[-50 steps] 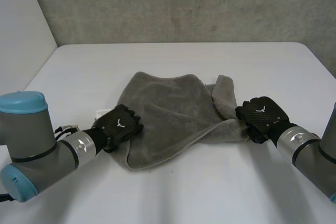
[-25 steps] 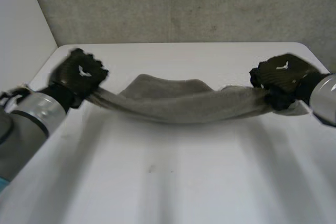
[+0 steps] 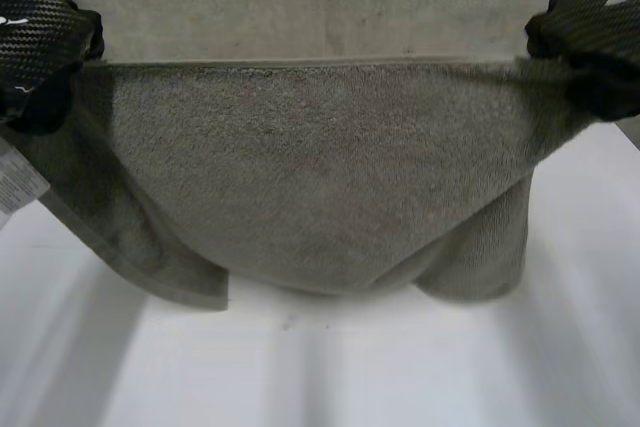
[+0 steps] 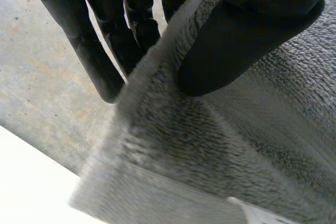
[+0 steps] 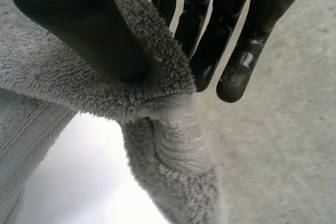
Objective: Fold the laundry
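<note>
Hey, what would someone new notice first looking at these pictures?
A grey towel hangs spread wide across the middle of the head view, its lower part sagging toward the white table. The left hand pinches one top end and the right hand the other, each thumb pressing cloth against its fingers.

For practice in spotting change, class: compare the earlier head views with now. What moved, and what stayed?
The left hand and right hand rose and spread apart, lifting the grey towel from the table; it now hangs stretched between them instead of lying crumpled. Unchanged: each hand stays at its own end of the towel.
</note>
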Action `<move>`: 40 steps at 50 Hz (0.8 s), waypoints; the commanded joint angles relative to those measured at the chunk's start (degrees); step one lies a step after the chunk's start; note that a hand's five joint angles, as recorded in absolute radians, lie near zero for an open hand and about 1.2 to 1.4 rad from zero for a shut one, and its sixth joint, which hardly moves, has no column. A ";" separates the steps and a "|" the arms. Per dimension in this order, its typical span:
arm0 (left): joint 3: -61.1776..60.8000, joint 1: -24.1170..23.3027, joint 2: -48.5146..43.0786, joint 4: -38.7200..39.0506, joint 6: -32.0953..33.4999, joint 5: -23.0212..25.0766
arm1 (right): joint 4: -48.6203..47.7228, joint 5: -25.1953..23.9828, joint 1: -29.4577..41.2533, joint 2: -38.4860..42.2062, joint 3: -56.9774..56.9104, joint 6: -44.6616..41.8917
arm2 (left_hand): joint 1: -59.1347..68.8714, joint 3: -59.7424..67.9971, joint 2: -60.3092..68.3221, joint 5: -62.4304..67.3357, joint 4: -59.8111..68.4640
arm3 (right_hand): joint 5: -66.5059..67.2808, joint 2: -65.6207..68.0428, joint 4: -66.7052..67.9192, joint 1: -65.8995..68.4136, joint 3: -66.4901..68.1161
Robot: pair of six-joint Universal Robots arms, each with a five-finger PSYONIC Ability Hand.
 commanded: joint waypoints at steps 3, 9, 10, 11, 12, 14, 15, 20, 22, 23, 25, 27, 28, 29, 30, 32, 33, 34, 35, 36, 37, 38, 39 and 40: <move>-2.88 -0.47 -14.53 0.56 -0.94 0.23 | 0.31 1.02 1.81 10.55 6.30 -5.71 | 12.65 10.34 10.29 11.03 10.26 | 14.10 12.66 11.59 25.67 12.02; 4.65 -0.99 -30.14 4.41 -0.94 -0.72 | -2.23 9.25 5.85 23.08 -0.35 -6.59 | 12.65 10.34 10.29 11.03 10.26 | 14.10 12.66 11.59 25.67 12.02; 9.12 -1.08 -32.87 5.99 -1.29 -2.04 | -4.77 11.89 6.55 26.42 -5.43 -6.15 | 12.65 10.34 10.29 11.03 10.26 | 14.10 12.66 11.59 25.67 12.02; 9.16 -1.09 -32.90 6.01 -1.29 -2.05 | -4.79 11.92 6.56 26.45 -5.48 -6.15 | 12.65 10.34 10.29 11.03 10.26 | 14.10 12.66 11.59 25.67 12.02; 13.86 -1.26 -34.73 7.75 -1.64 -3.53 | -8.19 14.35 7.52 29.24 -10.79 -5.45 | 12.65 10.34 10.29 11.03 10.26 | 14.10 12.66 11.59 25.67 12.02; 19.30 -1.61 -35.96 10.38 -1.81 -5.55 | -12.35 16.75 8.49 30.76 -16.29 -4.30 | 12.65 10.34 10.29 11.03 10.26 | 14.10 12.66 11.59 25.67 12.02; 24.58 -2.14 -36.67 14.06 -2.16 -7.39 | -17.57 18.75 9.28 31.11 -20.38 -2.74 | 12.65 10.34 10.29 11.03 10.26 | 14.10 12.66 11.59 25.67 12.02; 32.44 -3.98 -36.24 28.46 -2.43 -9.43 | -37.24 21.05 10.42 29.37 -22.90 -1.22 | 12.65 10.34 10.29 11.03 10.26 | 14.10 12.66 11.59 25.67 12.02; 32.46 -4.25 -35.37 33.04 -2.61 -9.96 | -43.46 20.97 10.43 27.68 -20.25 -1.40 | 12.65 10.34 10.29 11.03 10.26 | 14.10 12.66 11.59 25.67 12.02; 31.67 -4.68 -34.58 36.73 -2.78 -10.05 | -48.68 20.71 10.51 25.25 -16.07 -1.49 | 12.65 10.34 10.29 11.03 10.26 | 14.10 12.66 11.59 25.67 12.02; 29.75 -5.30 -33.78 38.43 -2.96 -10.22 | -52.22 20.27 10.51 23.14 -11.68 -1.84 | 12.65 10.34 10.29 11.03 10.26 | 14.10 12.66 11.59 25.67 12.02; 26.57 -5.66 -33.16 38.79 -3.22 -10.22 | -54.45 19.65 10.60 21.44 -7.59 -2.10 | 12.65 10.34 10.29 11.03 10.26 | 14.10 12.66 11.59 25.67 12.02; 23.17 -5.92 -32.73 39.23 -3.48 -9.96 | -55.23 18.78 10.60 20.57 -4.55 -2.10 | 12.65 10.34 10.29 11.03 10.26 | 14.10 12.66 11.59 25.67 12.02; 19.92 -6.09 -32.64 39.23 -3.57 -9.79 | -55.07 18.08 10.60 20.57 -2.08 -2.10 | 12.65 10.34 10.29 11.03 10.26 | 14.10 12.66 11.59 25.67 12.02; 19.89 -6.10 -32.63 39.23 -3.57 -9.79 | -55.07 18.07 10.60 20.57 -2.05 -2.10 | 12.65 10.34 10.29 11.03 10.26 | 14.10 12.66 11.59 25.67 12.02; 16.90 -6.01 -32.72 39.23 -3.75 -9.79 | -53.93 17.45 10.51 20.57 2.49 -1.84 | 12.65 10.34 10.29 11.03 10.26 | 14.10 12.66 11.59 25.67 12.02; 13.85 -6.09 -32.81 39.15 -3.84 -9.87 | -53.92 17.45 10.51 20.57 2.52 -1.84 | 12.65 10.34 10.29 11.03 10.26 | 14.10 12.66 11.59 25.67 12.02; 10.69 -6.18 -32.81 39.23 -3.84 -9.79 | -52.79 17.37 10.17 20.57 5.13 -1.58 | 12.65 10.34 10.29 11.03 10.26 | 14.10 12.66 11.59 25.67 12.02; 10.66 -6.18 -32.81 39.23 -3.84 -9.79 | -52.78 17.36 10.16 20.57 5.15 -1.58 | 12.65 10.34 10.29 11.03 10.26 | 14.10 12.66 11.59 25.67 12.02; 7.00 -5.84 -32.90 39.41 -3.84 -9.70 | -51.48 17.02 9.99 20.57 7.68 -1.49 | 12.65 10.34 10.29 11.03 10.26 | 14.10 12.66 11.59 25.67 12.02; 3.49 -5.66 -32.98 39.58 -3.92 -9.70 | -50.16 16.84 10.07 20.65 10.14 -1.49 | 12.65 10.34 10.29 11.03 10.26 | 14.10 12.66 11.59 25.67 12.02; 3.45 -5.66 -32.99 39.58 -3.93 -9.70 | -50.14 16.84 10.07 20.65 10.16 -1.49 | 12.65 10.34 10.29 11.03 10.26 | 14.10 12.66 11.59 25.67 12.02; 0.32 -5.57 -33.16 40.02 -4.10 -9.61 | -48.93 16.40 10.25 20.91 12.86 -1.49 | 12.65 10.34 10.29 11.03 10.26 | 14.10 12.66 11.59 25.67 12.02; 0.29 -5.57 -33.16 40.02 -4.10 -9.61 | -47.96 15.44 10.25 21.79 15.58 -1.49 | 12.65 10.34 10.29 11.03 10.26 | 14.10 12.66 11.59 25.67 12.02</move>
